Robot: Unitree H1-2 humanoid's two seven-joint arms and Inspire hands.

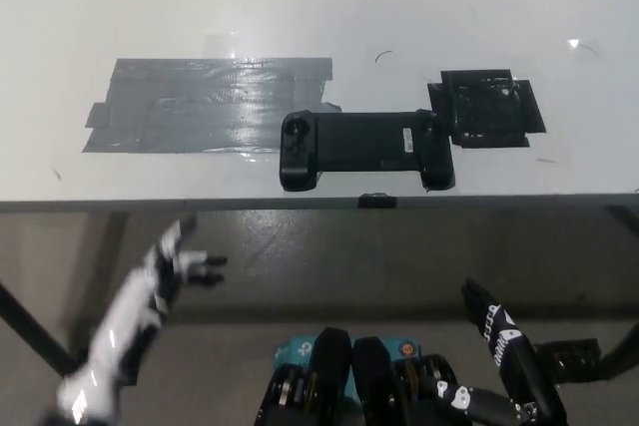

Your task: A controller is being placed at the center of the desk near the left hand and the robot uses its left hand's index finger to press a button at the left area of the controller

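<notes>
Approach for button press: black rectangular handheld controller (364,149) at tabletop (300,7) centre, near edge.
White left hand (175,264), open and empty, hangs below at 7 o'clock; raise toward 1 o'clock, extend one finger over the controller's left grip. Black right hand (489,316) rests at 5 o'clock, state unclear.

The white desk (300,7) carries a black controller (364,150) near its front edge, between grey tape (205,105) and black tape (487,107).

The slim white left hand (175,266) has glossy plastic segments with dark fingertips and dark gaps between shells. The matte black right hand (499,331) carries small white printed markings along its ridged casing.
</notes>
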